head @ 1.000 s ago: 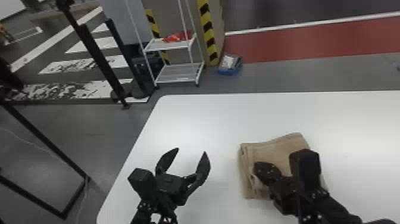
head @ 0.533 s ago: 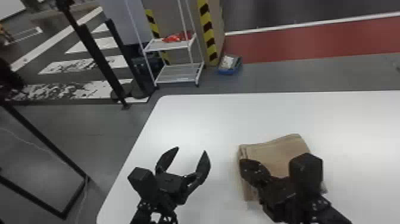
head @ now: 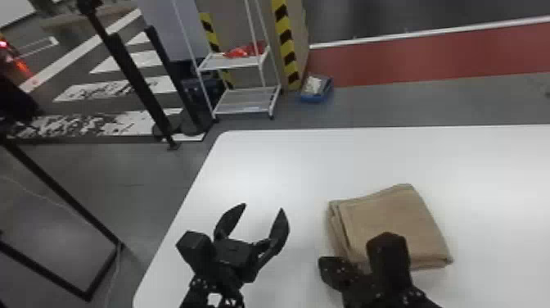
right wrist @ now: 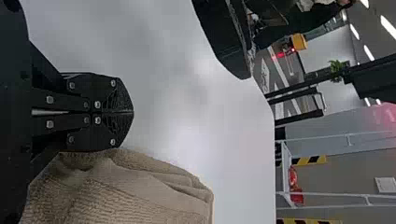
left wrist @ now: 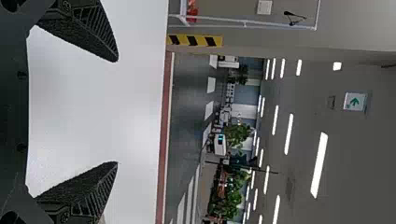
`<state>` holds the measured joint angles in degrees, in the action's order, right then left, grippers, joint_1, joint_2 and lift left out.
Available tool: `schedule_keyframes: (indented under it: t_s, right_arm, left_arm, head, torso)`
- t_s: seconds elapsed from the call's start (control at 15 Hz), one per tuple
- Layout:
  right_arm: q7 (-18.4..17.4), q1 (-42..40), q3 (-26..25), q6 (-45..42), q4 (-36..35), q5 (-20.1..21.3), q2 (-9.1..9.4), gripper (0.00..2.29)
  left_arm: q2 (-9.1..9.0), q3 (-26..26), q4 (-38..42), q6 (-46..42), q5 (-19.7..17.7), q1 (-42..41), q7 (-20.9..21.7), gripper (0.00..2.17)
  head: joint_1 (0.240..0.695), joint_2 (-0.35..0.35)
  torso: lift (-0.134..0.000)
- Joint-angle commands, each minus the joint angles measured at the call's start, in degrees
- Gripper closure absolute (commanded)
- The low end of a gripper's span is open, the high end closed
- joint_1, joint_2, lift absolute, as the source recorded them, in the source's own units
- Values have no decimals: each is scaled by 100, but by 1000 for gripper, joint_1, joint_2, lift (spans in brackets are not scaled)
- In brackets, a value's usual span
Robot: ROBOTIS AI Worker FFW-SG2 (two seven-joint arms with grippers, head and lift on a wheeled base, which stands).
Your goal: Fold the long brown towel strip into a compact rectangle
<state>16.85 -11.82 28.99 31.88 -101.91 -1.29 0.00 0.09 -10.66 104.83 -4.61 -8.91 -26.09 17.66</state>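
Beyond the left edge of the white tabletop (head: 491, 172), a black frame (head: 53, 185) stands on the grey floor (head: 143, 172). Next comes a white rack (head: 245, 101) on the floor past the far edge, a red item (head: 241, 51) on its upper shelf. Over the left part of the tabletop is the left gripper (head: 263, 207), its fingers spread wide with nothing between them, well apart from the towel. Farther right, at the towel's near left part, is the right gripper (head: 324, 265); in its wrist view the right gripper (right wrist: 131, 112) has its fingers pressed together, empty, right beside the cloth. The brown towel (head: 393, 221) lies flat on the tabletop, folded into a compact, roughly four-sided stack, with layered edges along its left side.
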Motion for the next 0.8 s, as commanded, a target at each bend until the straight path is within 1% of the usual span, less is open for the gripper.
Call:
schedule_keyframes:
  t_s: [0.0,0.2,0.4,0.53,0.73]
  right_arm:
    - [3,-269,-359,359,-373,32,5,2037]
    - [3,-611,-780,482,-839,41,-132,2037]
    - [12,-814,-1299,728,-1164,50,-211,2037]
    - [20,-901,-1615,745,-1270,6,-334,2037]
    - [82,-1033,-2169,728,-1454,-65,-325,2037]
  left_arm:
    - [-24,11,-59,0,-5,33,0,90]
    - [-24,11,-112,0,-5,77,0,90]
    - [-24,11,-130,0,-5,95,0,90]
    - [-24,11,-156,0,-5,121,0,90]
    - [-24,11,-200,0,-14,148,0,90]
  head:
    - [695,350]
    - [695,350]
    - [695,350]
    - [695,345]
    - [695,292]
  torso:
    - [-110]
    - [-110]
    - [-110]
    - [-110]
    - [-110]
